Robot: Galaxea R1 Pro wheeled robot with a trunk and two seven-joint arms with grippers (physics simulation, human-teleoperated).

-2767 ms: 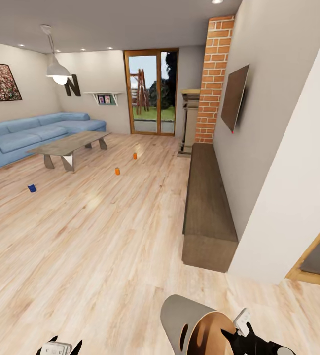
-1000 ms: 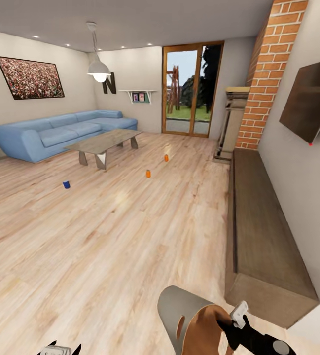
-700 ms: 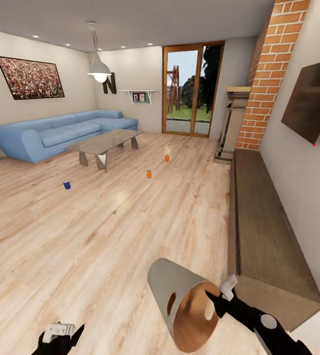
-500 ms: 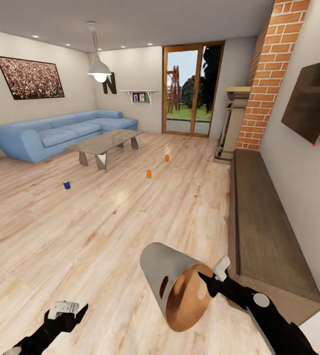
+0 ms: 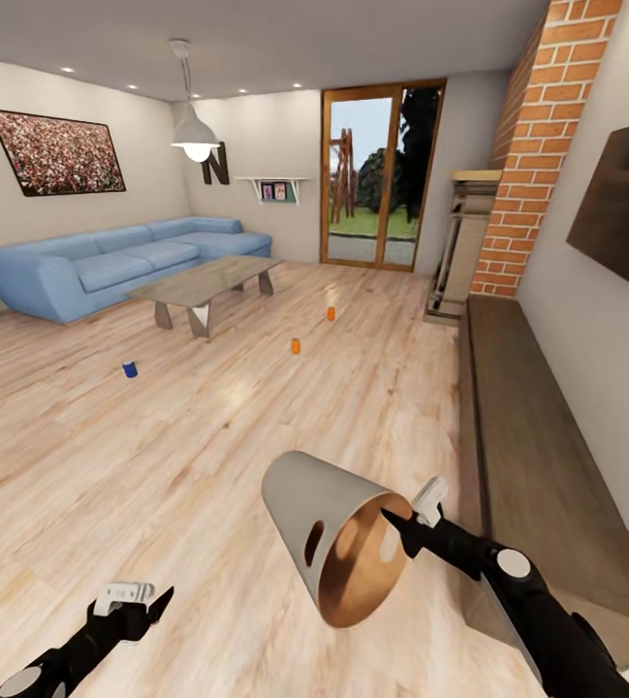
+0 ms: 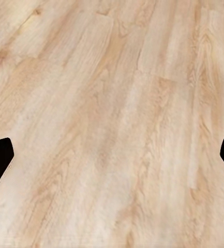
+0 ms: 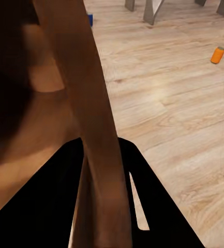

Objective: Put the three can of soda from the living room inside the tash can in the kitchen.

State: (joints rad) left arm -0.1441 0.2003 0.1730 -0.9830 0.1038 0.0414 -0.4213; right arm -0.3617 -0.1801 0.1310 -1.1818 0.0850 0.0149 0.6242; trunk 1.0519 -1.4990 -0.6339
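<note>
Raised tash can (image 5: 329, 528) apparently pinched by right claw (image 5: 403, 526)

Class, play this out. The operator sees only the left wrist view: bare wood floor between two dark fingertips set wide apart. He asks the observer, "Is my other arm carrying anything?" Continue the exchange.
Observer: Yes. The right gripper is clamped on the rim of the trash can, which hangs tilted above the floor with its mouth toward the robot.
Operator: Where are the soda cans?
Observer: All three are on the floor ahead: the blue can to the left, the nearer orange can and the farther orange can to the right of the low table.
Operator: Is anything in the trash can?
Observer: The part of its wooden inside that shows holds nothing.
</note>
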